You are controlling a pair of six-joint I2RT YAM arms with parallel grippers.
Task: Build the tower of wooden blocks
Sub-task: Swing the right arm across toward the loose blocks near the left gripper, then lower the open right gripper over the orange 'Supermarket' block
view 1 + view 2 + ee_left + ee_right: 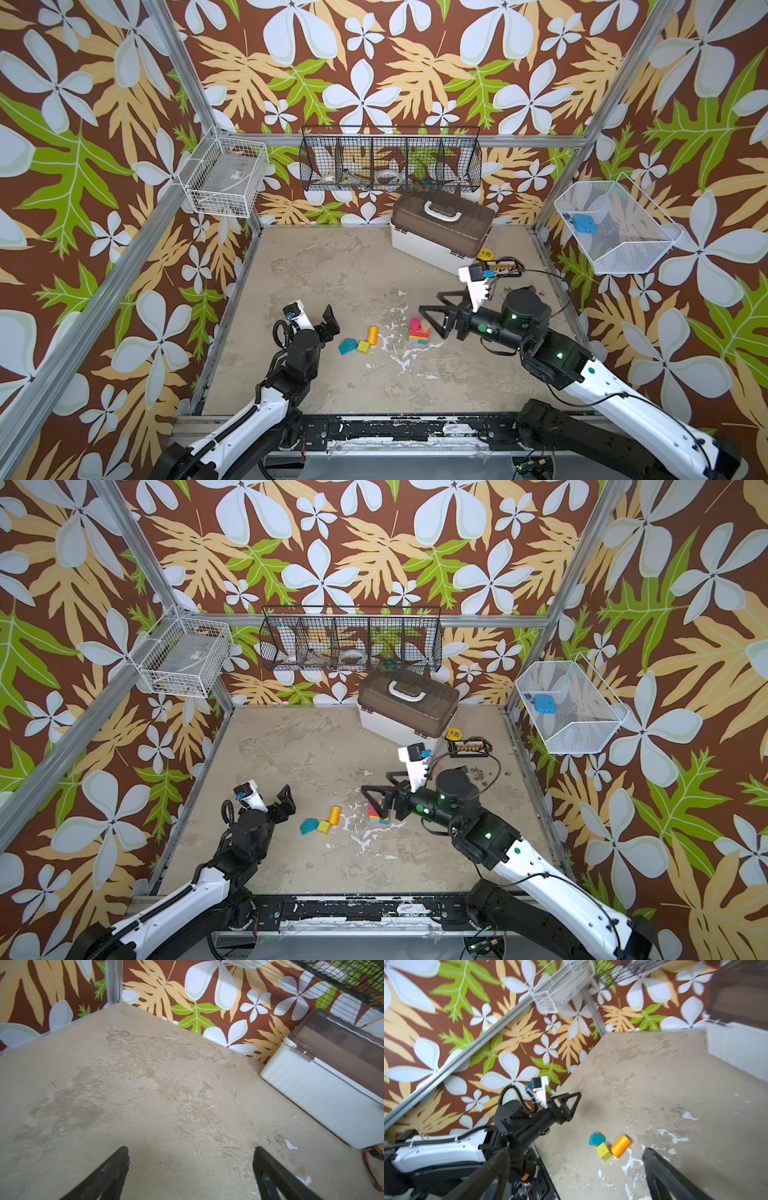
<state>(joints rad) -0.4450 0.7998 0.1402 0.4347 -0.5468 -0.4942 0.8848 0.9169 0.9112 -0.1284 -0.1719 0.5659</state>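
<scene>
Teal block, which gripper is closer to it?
Left. The left gripper hangs open just beside the teal block; the right gripper, also open, is farther off, over by the tower.

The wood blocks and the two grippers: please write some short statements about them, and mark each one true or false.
1. The teal roof piece sits on top of the tower. False: it lies on the table, beside the yellow cube.
2. The orange cylinder lies on its side. True.
3. The left gripper holds a block. False: it is open and empty, with only bare table between its fingers.
4. The right gripper is open, close to the tower. True.
</scene>
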